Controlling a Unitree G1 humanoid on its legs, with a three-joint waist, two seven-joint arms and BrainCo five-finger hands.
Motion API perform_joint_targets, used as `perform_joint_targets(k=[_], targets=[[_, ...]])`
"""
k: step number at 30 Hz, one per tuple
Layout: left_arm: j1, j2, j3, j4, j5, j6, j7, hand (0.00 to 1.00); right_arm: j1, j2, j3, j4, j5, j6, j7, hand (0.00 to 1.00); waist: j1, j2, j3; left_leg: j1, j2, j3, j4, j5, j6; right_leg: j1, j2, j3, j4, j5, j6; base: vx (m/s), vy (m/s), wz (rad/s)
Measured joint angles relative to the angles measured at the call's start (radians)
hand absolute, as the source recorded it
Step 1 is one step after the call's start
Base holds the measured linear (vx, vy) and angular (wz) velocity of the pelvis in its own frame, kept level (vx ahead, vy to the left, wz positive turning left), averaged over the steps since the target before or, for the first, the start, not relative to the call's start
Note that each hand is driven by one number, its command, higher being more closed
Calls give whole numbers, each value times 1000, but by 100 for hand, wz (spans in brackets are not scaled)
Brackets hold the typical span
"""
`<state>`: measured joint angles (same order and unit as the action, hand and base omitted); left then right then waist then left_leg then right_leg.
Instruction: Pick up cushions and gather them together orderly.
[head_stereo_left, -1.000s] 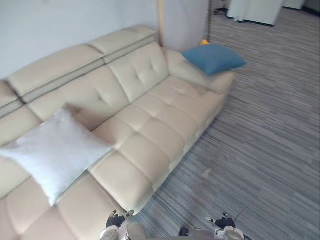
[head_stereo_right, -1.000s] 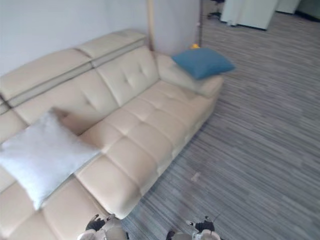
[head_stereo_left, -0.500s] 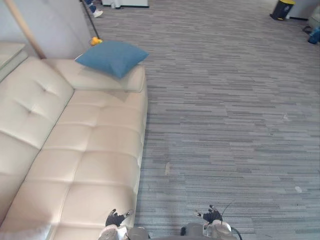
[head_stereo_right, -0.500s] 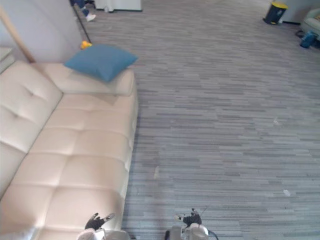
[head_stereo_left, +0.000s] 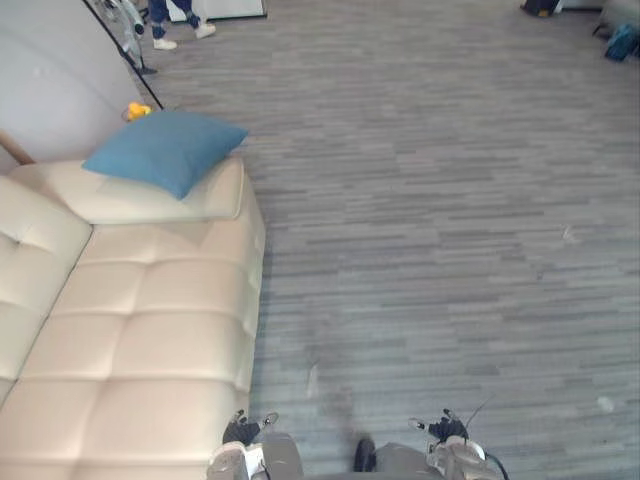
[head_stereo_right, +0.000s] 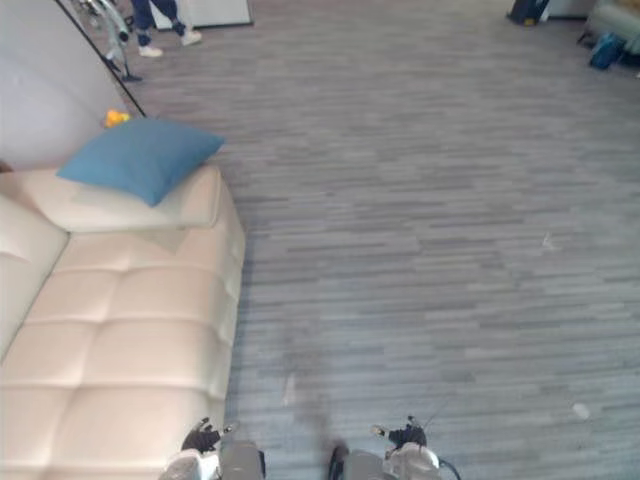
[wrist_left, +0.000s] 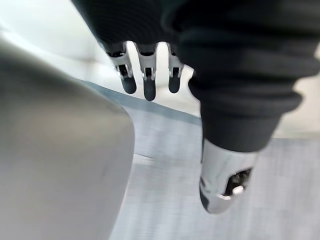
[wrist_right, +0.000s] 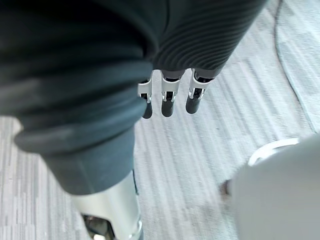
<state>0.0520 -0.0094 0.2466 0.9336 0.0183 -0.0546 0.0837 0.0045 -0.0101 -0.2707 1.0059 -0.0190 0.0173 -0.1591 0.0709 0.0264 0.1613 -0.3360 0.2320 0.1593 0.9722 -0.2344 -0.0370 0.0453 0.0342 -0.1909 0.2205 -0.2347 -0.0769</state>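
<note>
**Locating the Cushion: Both Hands Unloaded**

1. Task item. One blue cushion (head_stereo_left: 165, 150) lies on the armrest (head_stereo_left: 200, 200) at the end of the cream sofa (head_stereo_left: 140, 340). It sits flat and slightly skewed, with one corner overhanging the armrest toward the carpet (head_stereo_left: 430, 220). It is well apart from both hands. Judgement: the cushion rests where it was left loose and is not part of any ordered group, so it has yet to be collected.

2. Hand state. The left hand (head_stereo_left: 240, 430) and the right hand (head_stereo_left: 445, 428) hang low at the near edge of the head views, the left just beside the sofa's front corner and the right over the carpet. In the wrist views, the left fingers (wrist_left: 149, 85) and the right fingers (wrist_right: 168, 102) point well forward, relaxed and spread, with nothing between them and the thumbs. Judgement: this lowered, empty posture suits walking rather than grasping, and the approach step is in hand.

3. Containers. A dark bin-like object (head_stereo_right: 527, 10) stands at the far edge of the carpet; its contents cannot be told. The sofa seat is the only bearing surface near the hands, and its visible panels carry nothing.

4. Surroundings. A small yellow object (head_stereo_left: 135, 110) is visible behind the armrest. A person's legs (head_stereo_left: 175, 15) stand farther off.
</note>
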Motion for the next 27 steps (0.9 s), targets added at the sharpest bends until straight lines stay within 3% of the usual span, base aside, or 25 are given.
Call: perform_joint_targets(k=[2,3,4,5,6,8,10,11,12,14,16,18,19,20,22,23,24,25,26,27], targets=[[-1,-5,2,-9,5,-5,0,0,-7,7,-1,-3,0,1,0,0,10,1,1,-25,-43,100,-326,5,-4,71,-6,1,-65,0,14,495,17,-1],[-2,-4,1,-9,8,-6,0,0,-7,8,-2,-3,-1,1,-1,0,17,-2,0,-21,-75,121,-456,37,2,90,-15,1,-84,-4,21,513,77,-8],[-3,-7,0,-9,8,-7,1,0,-8,8,-2,-3,-1,1,-2,0,30,-1,-1,-3,-116,149,-644,113,7,121,-22,11,-111,-13,37,424,87,-17],[-3,-10,0,-7,6,-7,0,0,-10,6,-2,-1,-1,1,-3,0,41,3,-2,5,-128,156,-718,166,18,141,-21,22,-127,-20,49,677,172,-45],[-8,-10,0,-4,2,-8,0,0,-23,9,-1,17,-2,1,-3,0,57,-7,-2,36,-148,165,-738,269,77,180,-37,57,-148,-28,62,585,162,-37],[-13,8,2,3,10,-6,-2,0,-39,34,1,28,-6,1,1,0,56,-42,-14,50,-176,185,-703,190,110,173,-82,101,-109,-9,90,630,204,-28],[-13,14,0,11,9,-6,-2,0,-34,37,-1,36,-21,0,6,0,58,-45,-16,78,-178,191,-641,114,105,126,-99,142,89,-21,114,548,196,-10],[-16,18,-5,21,7,-6,-1,0,-26,39,0,35,-24,0,11,0,54,-53,-9,132,-191,192,-634,73,104,43,-118,153,337,-2,171,530,167,11],[-21,32,-24,34,8,-2,-2,0,-13,40,3,32,-28,0,15,0,44,-59,-8,197,-211,183,-637,40,101,-51,-148,153,599,47,254,632,171,17],[-23,36,-33,52,8,5,-2,0,-5,31,11,5,-34,-5,23,0,34,-56,-6,285,-227,158,-651,16,97,-143,-171,137,791,34,231,507,95,31],[-26,32,-45,59,8,12,-1,0,6,27,10,-22,-41,-16,26,0,18,-42,-2,383,-226,117,-702,14,100,-241,-190,71,763,-11,178,476,6,58],[-31,31,-48,61,8,16,-2,0,7,28,7,-37,-41,-19,26,0,11,-45,0,446,-219,71,-754,11,95,-288,-191,45,604,-27,155,410,-81,79],[-34,24,-47,60,8,16,-1,0,9,26,2,-40,-41,-19,26,0,2,-43,0,462,-208,32,-762,-13,74,-312,-181,58,452,-17,153,359,-165,95],[-36,23,-47,60,8,15,-1,0,7,26,-1,-39,-41,-20,25,0,-6,-44,-1,468,-203,11,-760,-42,51,-320,-165,92,352,8,151,422,-231,102],[-28,29,-31,59,10,15,0,0,13,29,0,-27,-41,-19,25,0,-9,-66,-10,487,-216,-35,-740,-91,22,-322,-159,182,187,123,131,339,-232,75],[-26,16,-23,69,11,16,1,0,14,19,-1,-17,-39,-18,27,0,-10,-56,-20,506,-202,-70,-715,-124,5,-322,-150,182,228,133,143,446,-298,58],[-14,-5,-19,72,11,13,1,0,13,-2,0,-6,-40,-16,27,0,-6,-20,-41,507,-175,-88,-697,-124,2,-312,-138,149,244,91,125,538,-339,59],[-11,-15,-8,70,11,11,1,0,10,-10,0,-5,-39,-12,27,0,-8,-9,-44,486,-162,-96,-655,-124,2,-304,-138,127,249,68,121,440,-248,70],[-14,-24,9,70,11,12,1,0,12,-19,0,-7,-38,-11,26,0,-19,10,-49,404,-134,-114,-500,-123,0,-288,-135,85,244,44,111,418,-265,86],[-24,-40,28,68,10,15,1,0,13,-31,0,-10,-34,-12,25,0,-21,32,-44,303,-93,-106,-296,-87,-27,-254,-120,44,228,26,94,397,-269,79]])
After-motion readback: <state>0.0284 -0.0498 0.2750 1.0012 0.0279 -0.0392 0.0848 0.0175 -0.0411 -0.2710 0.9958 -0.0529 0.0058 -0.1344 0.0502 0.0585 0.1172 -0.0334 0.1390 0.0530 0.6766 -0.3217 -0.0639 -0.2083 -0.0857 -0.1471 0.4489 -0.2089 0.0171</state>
